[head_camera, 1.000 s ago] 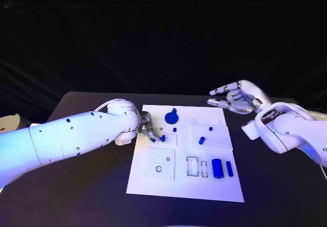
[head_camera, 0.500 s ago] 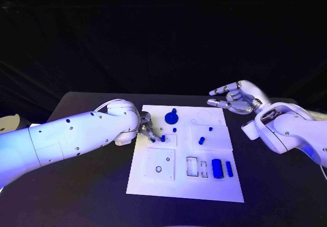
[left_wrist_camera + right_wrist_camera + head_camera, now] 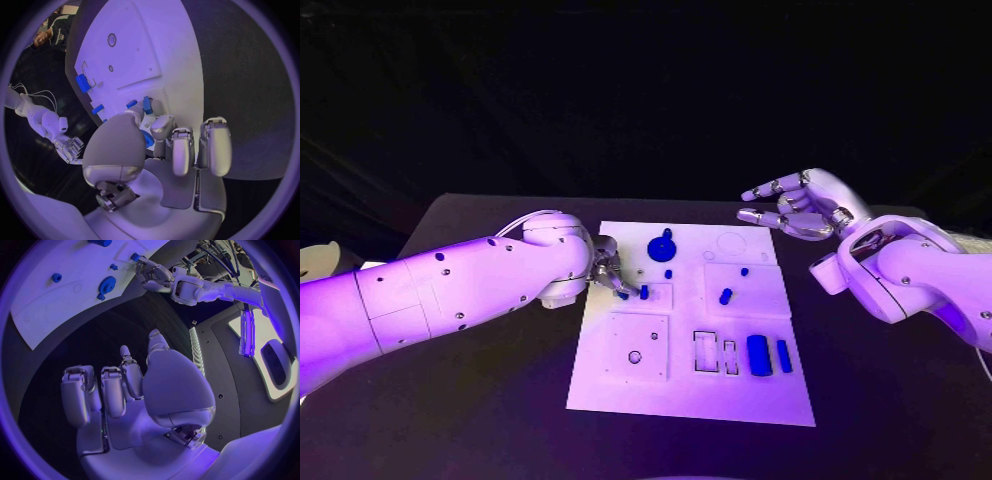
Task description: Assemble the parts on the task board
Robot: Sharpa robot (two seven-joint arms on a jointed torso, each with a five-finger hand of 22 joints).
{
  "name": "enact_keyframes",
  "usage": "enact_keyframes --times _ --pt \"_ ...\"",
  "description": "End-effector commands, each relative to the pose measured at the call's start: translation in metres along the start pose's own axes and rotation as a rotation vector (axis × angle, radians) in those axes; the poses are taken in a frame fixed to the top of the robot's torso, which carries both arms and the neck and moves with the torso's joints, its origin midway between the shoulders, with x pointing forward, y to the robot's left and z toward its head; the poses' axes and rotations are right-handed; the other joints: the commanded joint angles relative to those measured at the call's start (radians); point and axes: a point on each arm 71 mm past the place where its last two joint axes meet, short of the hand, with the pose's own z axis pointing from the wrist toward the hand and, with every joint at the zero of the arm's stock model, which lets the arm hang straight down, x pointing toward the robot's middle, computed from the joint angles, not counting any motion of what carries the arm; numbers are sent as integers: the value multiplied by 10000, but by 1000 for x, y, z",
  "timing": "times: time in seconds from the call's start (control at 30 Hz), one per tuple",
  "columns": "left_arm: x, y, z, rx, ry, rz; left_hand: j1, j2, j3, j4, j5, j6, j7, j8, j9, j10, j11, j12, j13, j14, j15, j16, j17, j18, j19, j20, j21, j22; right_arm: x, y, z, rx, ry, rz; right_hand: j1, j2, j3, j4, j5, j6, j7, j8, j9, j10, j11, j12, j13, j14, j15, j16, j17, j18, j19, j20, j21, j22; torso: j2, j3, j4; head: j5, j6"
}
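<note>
Left hand's got a little blue peg, right hand's just waiting

The left hand (image 3: pixel 607 272) pinches a small blue part (image 3: pixel 642 292) at the task board (image 3: pixel 689 400)'s left edge, mid-frame, over a small square recess. The right hand (image 3: pixel 790 207) hangs off the board's upper right corner, fingers apart, holding nothing. I'd say keep that peg upright, line it up over its hole, then press straight down and don't let go until it seats.

Black table (image 3: pixel 473 420); white task board (image 3: pixel 733 400) flat at centre.
</note>
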Motion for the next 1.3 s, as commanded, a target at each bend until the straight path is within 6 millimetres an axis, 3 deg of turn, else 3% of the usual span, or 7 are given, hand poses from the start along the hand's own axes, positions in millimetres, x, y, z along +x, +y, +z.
enact_keyframes --times 0.03,0.17,0.27,0.77,1.1,1.3 --pt "12 7 4 -305 477 71 132 -67 275 -8 37 -51 -41 57 -2 -14 -79 1 -19 1037 -51 31 2631 -117 618 -65 21 1867 2 1 0 -107 160 -56 73 42 -48 9 -56 -31 -5 -4 13 -77 5 -42 1104 835 26 -42 1657 131 624 43 -34 1864 -1 0 9 -16 0" --pt "12 8 4 -308 466 -31 -159 -364 369 17 25 -44 -17 77 -10 -20 -58 -2 -44 1037 -41 31 2631 -119 622 -59 20 1874 2 1 0 -103 163 -56 73 42 -48 9 -56 -31 -5 -4 13 -77 5 -42 1104 835 26 -42 1657 131 624 43 -34 1864 1 0 8 -15 -4" --pt "11 8 4 -316 408 -111 -492 -456 263 33 27 -30 -11 89 -18 -24 -51 -5 -67 1037 -32 31 2631 -118 622 -52 14 1875 2 1 0 -98 163 -57 73 42 -48 9 -56 -31 -5 -4 13 -77 5 -42 1104 835 26 -42 1657 131 624 43 -34 1864 2 1 9 -13 -8" --pt "10 10 4 -356 303 -229 -815 -570 -51 38 29 -36 -18 107 -29 -40 -57 -18 -116 1037 -38 31 2631 -108 611 -49 -30 1853 2 0 0 -82 166 -58 72 52 -60 13 -55 -31 -5 -3 13 -91 5 -77 1085 828 27 -60 1629 135 614 43 -46 1846 -1 4 5 -13 -12" --pt "10 11 3 -354 267 -255 -1152 -511 -1321 53 55 -64 -21 153 -41 -77 -61 -38 -207 1037 -46 31 2631 -99 606 -54 -81 1838 2 0 0 -64 184 -57 72 52 -60 13 -55 -31 -5 -3 13 -91 5 -77 1085 828 27 -60 1629 135 614 43 -46 1846 -3 1 3 -10 -15" --pt "9 12 2 -354 238 -266 -1166 -447 -1475 56 61 -70 -22 161 -43 -85 -62 -44 -228 1037 -47 31 2631 -95 602 -55 -99 1830 2 0 0 -51 208 -53 72 52 -60 13 -55 -31 -5 -3 13 -91 5 -77 1085 828 27 -60 1629 135 614 43 -46 1846 -3 2 4 -21 -16"
